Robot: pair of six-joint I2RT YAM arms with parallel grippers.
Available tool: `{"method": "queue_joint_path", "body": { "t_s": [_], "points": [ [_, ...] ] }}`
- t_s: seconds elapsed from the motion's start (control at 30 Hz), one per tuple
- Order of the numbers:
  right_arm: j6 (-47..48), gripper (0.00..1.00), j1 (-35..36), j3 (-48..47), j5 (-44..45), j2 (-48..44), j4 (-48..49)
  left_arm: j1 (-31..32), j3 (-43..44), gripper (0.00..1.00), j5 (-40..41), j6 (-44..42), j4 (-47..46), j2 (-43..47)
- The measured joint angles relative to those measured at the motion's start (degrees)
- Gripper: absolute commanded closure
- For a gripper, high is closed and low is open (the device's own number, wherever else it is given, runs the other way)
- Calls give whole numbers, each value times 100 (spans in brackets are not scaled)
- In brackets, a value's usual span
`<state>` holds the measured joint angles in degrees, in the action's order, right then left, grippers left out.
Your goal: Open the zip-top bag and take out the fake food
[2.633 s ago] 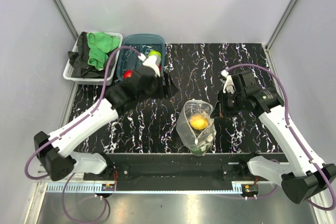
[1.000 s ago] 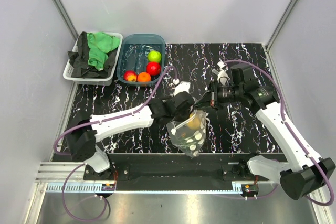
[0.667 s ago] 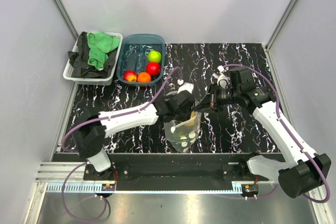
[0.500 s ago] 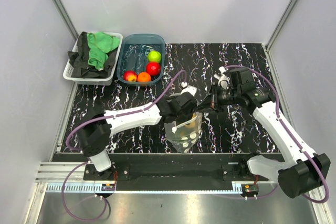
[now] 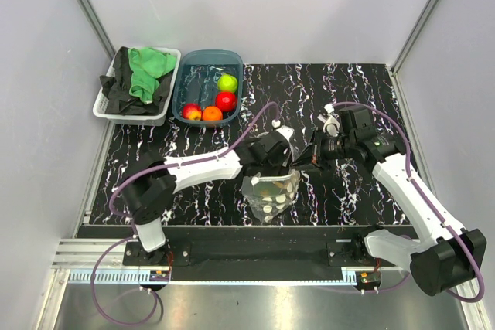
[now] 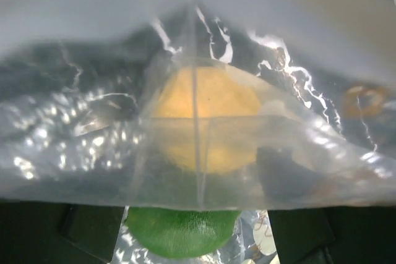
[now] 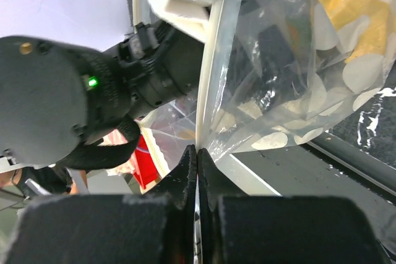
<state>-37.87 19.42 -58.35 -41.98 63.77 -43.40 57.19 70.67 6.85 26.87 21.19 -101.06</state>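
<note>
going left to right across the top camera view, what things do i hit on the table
white basket → teal tub → zip-top bag → right gripper, shut on the bag's right edge

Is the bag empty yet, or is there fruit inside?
Not empty. In the left wrist view a yellow fruit shows through the clear bag, with a green one just below it.
</note>
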Motion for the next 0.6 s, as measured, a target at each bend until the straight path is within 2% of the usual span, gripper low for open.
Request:
{"method": "queue_joint_path", "body": {
  "t_s": [0.3,0.4,0.43,0.6],
  "points": [
    [210,100,-7,107,323,4,-254,-114,146,18,-505,15,-352,-675],
    [286,100,-9,107,393,4,-326,-160,149,31,-549,9,-407,-715],
    [313,100,-9,107,404,4,-345,-173,149,40,-549,2,-424,-715],
    [472,100,-11,105,527,4,-511,-223,199,69,-566,-94,-457,-715]
  ]
}}
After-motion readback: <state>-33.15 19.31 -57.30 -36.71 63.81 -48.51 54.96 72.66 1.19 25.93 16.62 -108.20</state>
